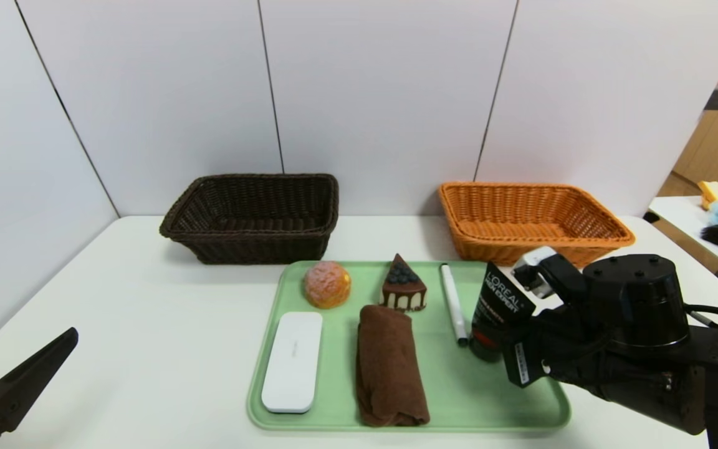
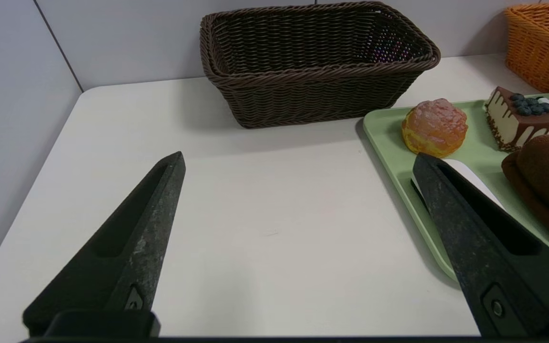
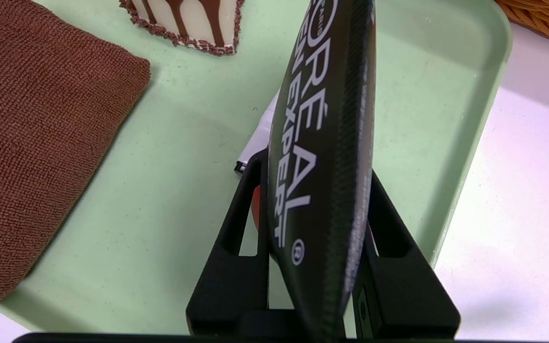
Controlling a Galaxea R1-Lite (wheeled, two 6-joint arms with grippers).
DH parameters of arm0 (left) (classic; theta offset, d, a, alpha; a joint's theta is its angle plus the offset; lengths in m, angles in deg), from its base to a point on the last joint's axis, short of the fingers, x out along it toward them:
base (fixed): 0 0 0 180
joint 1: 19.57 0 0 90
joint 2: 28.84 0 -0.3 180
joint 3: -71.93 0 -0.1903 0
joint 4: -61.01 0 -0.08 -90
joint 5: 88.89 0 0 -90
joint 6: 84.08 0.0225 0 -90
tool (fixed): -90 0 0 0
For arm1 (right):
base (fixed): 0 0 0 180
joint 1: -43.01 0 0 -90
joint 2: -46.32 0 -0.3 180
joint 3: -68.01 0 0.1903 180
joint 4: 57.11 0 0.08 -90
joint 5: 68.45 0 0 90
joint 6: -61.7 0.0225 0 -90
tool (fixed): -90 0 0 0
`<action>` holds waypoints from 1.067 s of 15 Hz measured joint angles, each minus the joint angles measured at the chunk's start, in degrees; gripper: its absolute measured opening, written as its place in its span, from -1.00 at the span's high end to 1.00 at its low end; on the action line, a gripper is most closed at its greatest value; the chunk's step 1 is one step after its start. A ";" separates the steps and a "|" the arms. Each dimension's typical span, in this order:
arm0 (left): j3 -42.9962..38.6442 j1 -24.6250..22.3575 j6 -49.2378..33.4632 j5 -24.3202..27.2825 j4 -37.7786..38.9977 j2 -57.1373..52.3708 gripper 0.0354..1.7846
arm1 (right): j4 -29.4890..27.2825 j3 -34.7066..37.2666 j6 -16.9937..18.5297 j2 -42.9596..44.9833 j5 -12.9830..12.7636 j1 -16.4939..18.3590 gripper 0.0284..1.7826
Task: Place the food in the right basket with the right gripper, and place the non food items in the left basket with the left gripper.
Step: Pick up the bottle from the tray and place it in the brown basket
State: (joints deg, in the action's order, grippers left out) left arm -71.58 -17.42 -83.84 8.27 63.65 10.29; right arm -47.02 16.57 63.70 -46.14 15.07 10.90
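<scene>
My right gripper (image 1: 503, 349) (image 3: 315, 166) is part open around the black L'Oreal tube (image 1: 499, 305) (image 3: 322, 119), upright with its cap down over the right part of the green tray (image 1: 459, 386). On the tray lie the sugary bun (image 1: 327, 284), the cake slice (image 1: 403, 288), the white marker pen (image 1: 453, 304), the white case (image 1: 293, 362) and the rolled brown towel (image 1: 390, 365). The dark brown basket (image 1: 253, 215) and the orange basket (image 1: 533, 221) stand empty behind the tray. My left gripper (image 1: 19, 330) (image 2: 298, 159) is open and empty over the table's front left.
White wall panels close off the table's back and left. A side table (image 1: 683, 215) at the far right carries a blue fluffy thing and a dark brush. Bare tabletop lies between my left gripper and the tray's left edge (image 2: 389, 138).
</scene>
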 joint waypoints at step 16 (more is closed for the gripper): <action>0.09 -0.02 0.09 0.20 -0.85 -0.99 -0.89 | -0.37 -20.52 -4.67 1.73 4.02 -2.04 0.57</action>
State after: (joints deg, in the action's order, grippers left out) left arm -71.50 -17.45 -83.75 8.46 62.80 9.30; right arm -47.38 -3.95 59.03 -44.41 19.10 8.86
